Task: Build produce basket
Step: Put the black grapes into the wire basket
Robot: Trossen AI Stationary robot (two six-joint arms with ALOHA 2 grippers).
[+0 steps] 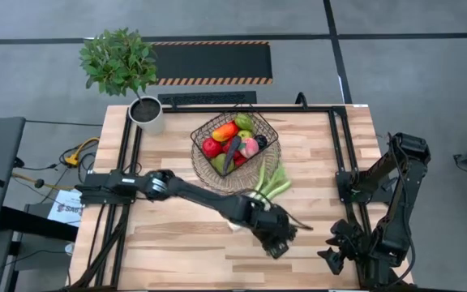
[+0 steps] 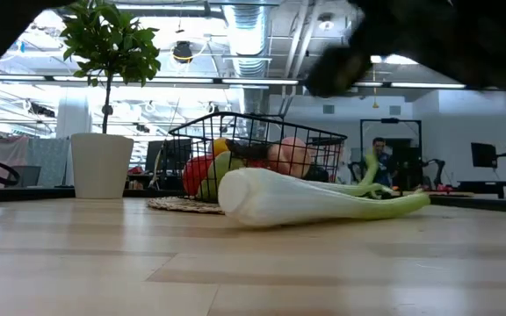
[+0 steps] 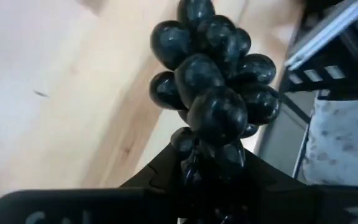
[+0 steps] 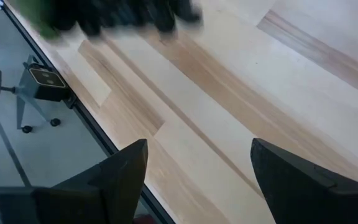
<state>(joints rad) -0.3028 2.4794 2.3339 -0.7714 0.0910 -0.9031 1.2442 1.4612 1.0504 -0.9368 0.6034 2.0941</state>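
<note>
Item 1, potted plant (image 1: pixel 122 65): stood at the far left corner of the table (image 1: pixel 177 243), not part of my job.

Item 2, left gripper (image 1: pixel 276 238): reached out over the near middle of the table. In its wrist view I saw the jaws narrowed on the stem end of the dark grapes (image 3: pixel 213 93), the bunch pointing forward from the fingers. The grapes were held.

Item 3, basket (image 1: pixel 235 144): sat on a woven tray (image 1: pixel 205 172), away from the gripper toward the far side and slightly left. It already held apples, a pepper and other produce.

Item 4, leek (image 1: pixel 272 185): lay between gripper and basket, white end nearest the gripper. I judged the carry must pass over it.

Item 5, right gripper (image 4: pixel 197 171): parked at the near right edge, jaws wide and empty, farther from the basket.
</note>
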